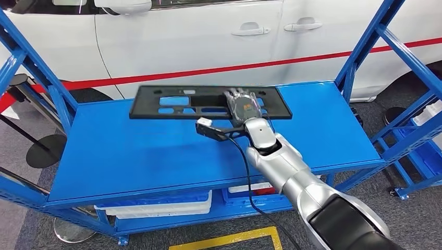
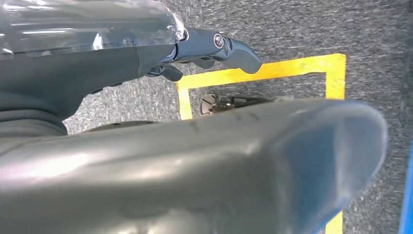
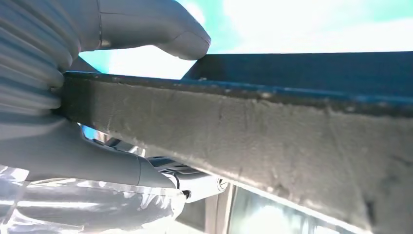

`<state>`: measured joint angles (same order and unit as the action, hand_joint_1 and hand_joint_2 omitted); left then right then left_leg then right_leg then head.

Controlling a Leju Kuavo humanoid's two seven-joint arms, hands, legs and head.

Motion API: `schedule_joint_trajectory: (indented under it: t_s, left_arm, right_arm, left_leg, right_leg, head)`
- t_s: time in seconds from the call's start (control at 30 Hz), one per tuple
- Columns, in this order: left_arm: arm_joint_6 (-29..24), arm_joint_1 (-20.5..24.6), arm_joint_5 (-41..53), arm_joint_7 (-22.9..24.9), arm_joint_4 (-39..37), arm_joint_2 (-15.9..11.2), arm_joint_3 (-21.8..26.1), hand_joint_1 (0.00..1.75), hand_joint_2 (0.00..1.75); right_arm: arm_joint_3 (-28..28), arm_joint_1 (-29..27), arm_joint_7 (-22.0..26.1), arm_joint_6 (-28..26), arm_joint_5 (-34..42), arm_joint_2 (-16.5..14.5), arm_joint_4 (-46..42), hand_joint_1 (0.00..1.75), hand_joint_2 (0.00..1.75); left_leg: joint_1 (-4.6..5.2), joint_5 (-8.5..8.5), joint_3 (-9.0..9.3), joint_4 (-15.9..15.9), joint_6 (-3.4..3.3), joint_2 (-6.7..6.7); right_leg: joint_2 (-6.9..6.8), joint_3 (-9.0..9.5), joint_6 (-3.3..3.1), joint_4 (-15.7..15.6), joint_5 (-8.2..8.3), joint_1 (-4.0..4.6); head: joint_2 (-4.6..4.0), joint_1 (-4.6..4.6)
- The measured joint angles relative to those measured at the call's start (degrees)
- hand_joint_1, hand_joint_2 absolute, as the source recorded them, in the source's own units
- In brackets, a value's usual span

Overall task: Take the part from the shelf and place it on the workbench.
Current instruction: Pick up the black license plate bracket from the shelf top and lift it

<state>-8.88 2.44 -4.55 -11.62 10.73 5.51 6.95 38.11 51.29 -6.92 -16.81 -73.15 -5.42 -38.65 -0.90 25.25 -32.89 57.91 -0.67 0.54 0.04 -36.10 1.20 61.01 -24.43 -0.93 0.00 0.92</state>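
**Right hand on the black part at the shelf's far edge**

The part (image 1: 208, 101), a long flat black plate with several cut-out windows, lies on the top board of the blue shelf (image 1: 130, 156), along its far edge and a little left of the middle. The right hand (image 1: 244, 107) reaches across the board from the near edge and rests over the part's right-of-centre stretch, its fingers laid over the plate's upper face. In the right wrist view the part's near rim (image 3: 253, 141) runs through the hand (image 3: 58, 126), the thumb (image 3: 165, 36) on one side of it and the darker fingers on the other, so the hand is closed around the plate (whether the plate is lifted off the board cannot be told). A black cable (image 1: 245, 172) trails from the wrist over the shelf's near edge.

The left hand (image 2: 214, 51) hangs over grey carpet with a yellow floor marking (image 2: 272, 70); its fingers are curled inward and hold nothing.

Behind the shelf stands a white car (image 1: 208, 36) with a red stripe. On the shelf's lower board sit pale trays (image 1: 156, 208).
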Motion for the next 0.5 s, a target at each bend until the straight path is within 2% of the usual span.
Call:
schedule_joint_trajectory:
  t_s: [0.03, 0.1, 0.17, 0.2, 0.27, 0.3, 0.33, 0.37, 0.4, 0.47, 0.5]
  left_arm:
    - [0.0, 0.0, 0.0, -0.1, 0.0, 0.1, 0.0, 0.00, 0.00]
    - [-0.1, 0.0, 0.0, -0.2, 0.0, 0.1, 0.1, 0.00, 0.00]
    - [-0.2, 0.0, 0.1, -0.3, 0.0, 0.1, 0.2, 0.00, 0.00]
    - [-0.3, 0.0, 0.1, -0.3, 0.0, 0.1, 0.3, 0.00, 0.00]
    - [-0.4, 0.0, 0.2, -0.4, 0.0, 0.2, 0.3, 0.00, 0.00]
    - [-0.5, 0.0, 0.3, -0.4, 0.0, 0.2, 0.3, 0.00, 0.44]
    - [-0.8, 0.0, 0.4, -0.4, 0.0, 0.2, 0.3, 0.00, 0.87]
    - [-1.1, 0.0, 0.6, -0.4, 0.0, 0.2, 0.3, 0.00, 1.31]
    - [-1.4, 0.0, 0.9, -0.4, 0.0, 0.2, 0.3, 0.00, 1.75]
    - [-2.1, 0.0, 1.4, -0.3, 0.0, 0.2, 0.3, 0.00, 1.75]
    - [-2.4, -0.1, 1.7, -0.2, 0.0, 0.2, 0.2, 0.00, 1.75]
  right_arm:
    - [-0.8, 0.5, 0.0, -0.1, -0.5, 0.0, -1.8, 1.75, 1.75]
    - [-2.2, 1.3, 0.0, -0.3, -1.3, -0.2, -4.9, 1.75, 1.75]
    - [-3.3, 1.4, 0.0, -0.3, -2.1, -0.3, -7.8, 1.75, 1.75]
    - [-3.9, 1.5, 0.0, -0.4, -2.6, -0.3, -9.3, 1.75, 1.75]
    - [-5.0, 1.6, 0.0, -0.7, -3.3, -0.4, -12.0, 1.75, 1.75]
    - [-5.5, 1.6, 0.0, -0.9, -3.6, -0.4, -13.3, 1.75, 1.75]
    - [-5.8, 1.4, 0.1, -1.3, -3.8, -0.4, -14.4, 1.75, 1.75]
    - [-6.2, 1.1, 0.4, -1.9, -3.9, -0.4, -15.5, 1.75, 1.75]
    - [-6.6, 0.8, 0.8, -2.6, -4.0, -0.4, -16.7, 1.75, 1.75]
    - [-7.5, 0.3, 2.0, -4.6, -3.3, -0.4, -19.4, 1.75, 1.75]
    - [-7.9, 0.1, 2.6, -5.5, -2.7, -0.4, -20.6, 1.75, 1.75]
  left_leg:
    - [0.10, 0.08, -0.14, 0.1, 0.25, -0.01]
    - [0.17, 0.14, -0.29, 0.0, 0.85, -0.03]
    - [0.07, 0.80, -0.46, 0.5, 1.49, -0.11]
    - [0.02, 1.90, -1.17, 2.2, 1.76, -0.16]
    - [-0.04, 5.21, -4.27, 8.8, 2.05, -0.21]
    - [-0.05, 6.71, -6.25, 12.7, 2.13, -0.21]
    - [-0.06, 7.27, -7.75, 15.4, 2.15, -0.22]
    - [-0.05, 6.74, -8.40, 16.2, 2.12, -0.22]
    - [-0.05, 5.19, -8.05, 14.8, 2.03, -0.22]
    - [-0.02, 0.96, -5.08, 7.6, 1.59, -0.23]
    - [0.10, -0.33, -3.62, 4.4, 1.33, -0.23]
  right_leg:
    - [0.00, 0.61, -0.20, -1.8, 0.36, 0.17]
    - [-0.03, 0.74, -0.64, -2.6, -0.02, 0.38]
    - [-0.08, 0.97, -1.28, -2.9, 0.05, 0.20]
    - [-0.10, 1.11, -1.65, -3.1, 0.10, 0.08]
    - [-0.11, 1.23, -2.17, -3.2, 0.01, 0.18]
    - [-0.11, 1.26, -2.38, -3.2, -0.09, 0.33]
    - [-0.09, 1.29, -2.49, -3.1, -0.20, 0.46]
    - [-0.05, 1.35, -2.56, -2.9, -0.35, 0.57]
    - [0.01, 1.43, -2.58, -2.8, -0.53, 0.64]
    - [0.10, 1.66, -2.42, -2.4, -1.08, 0.72]
    - [0.13, 1.69, -2.26, -2.1, -1.32, 0.80]
  head:
    - [0.00, 0.02]
    - [0.00, 0.03]
    - [0.00, 0.03]
    - [0.00, 0.05]
    - [0.00, 0.08]
    - [0.00, 0.09]
    - [0.00, 0.09]
    - [0.00, 0.09]
    - [0.00, 0.09]
    - [0.00, 0.08]
    - [0.00, 0.08]
